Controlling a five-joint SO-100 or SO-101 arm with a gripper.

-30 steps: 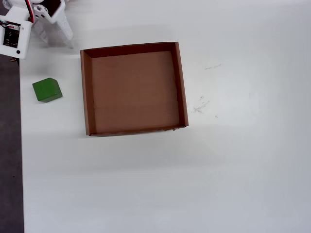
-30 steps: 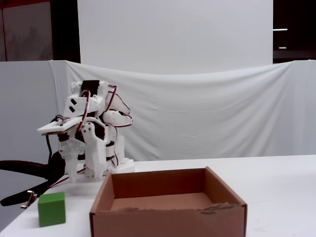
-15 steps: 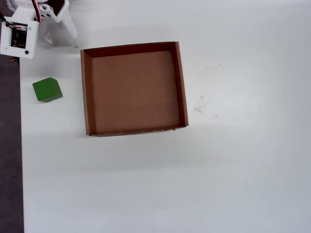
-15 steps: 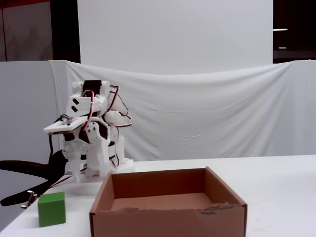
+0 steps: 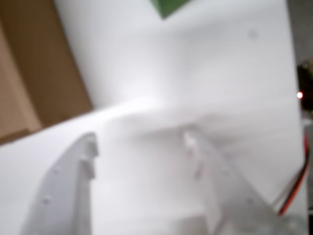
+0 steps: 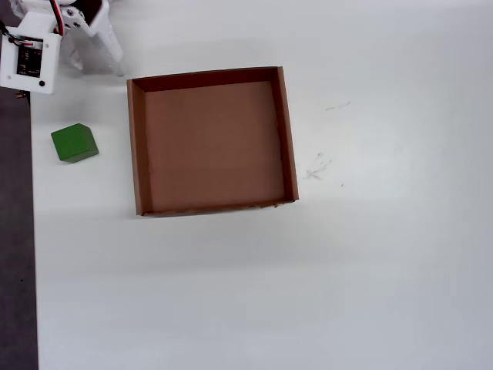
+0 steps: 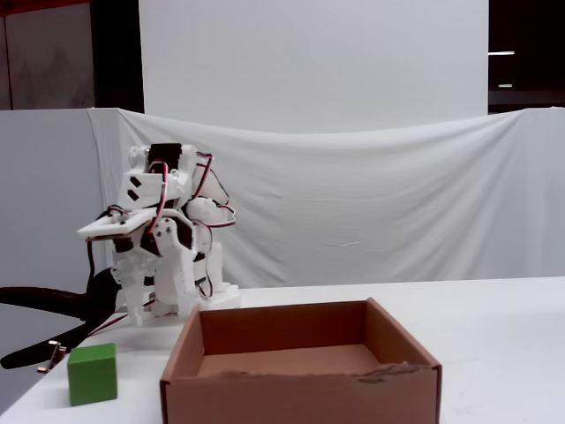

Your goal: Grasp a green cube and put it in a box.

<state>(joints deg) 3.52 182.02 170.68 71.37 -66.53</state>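
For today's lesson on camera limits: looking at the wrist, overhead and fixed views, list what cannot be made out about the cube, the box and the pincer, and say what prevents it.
- Green cube: wrist view, cut off by the top edge; only a blurred corner shows.
- Box: wrist view, cropped by the left edge and blurred.
- Pincer: wrist view, poor focus blurs the fingertips.
- Box floor: fixed view, the front wall hides its near part.
- Pincer: overhead view, the arm behind it cut off at the top-left corner.
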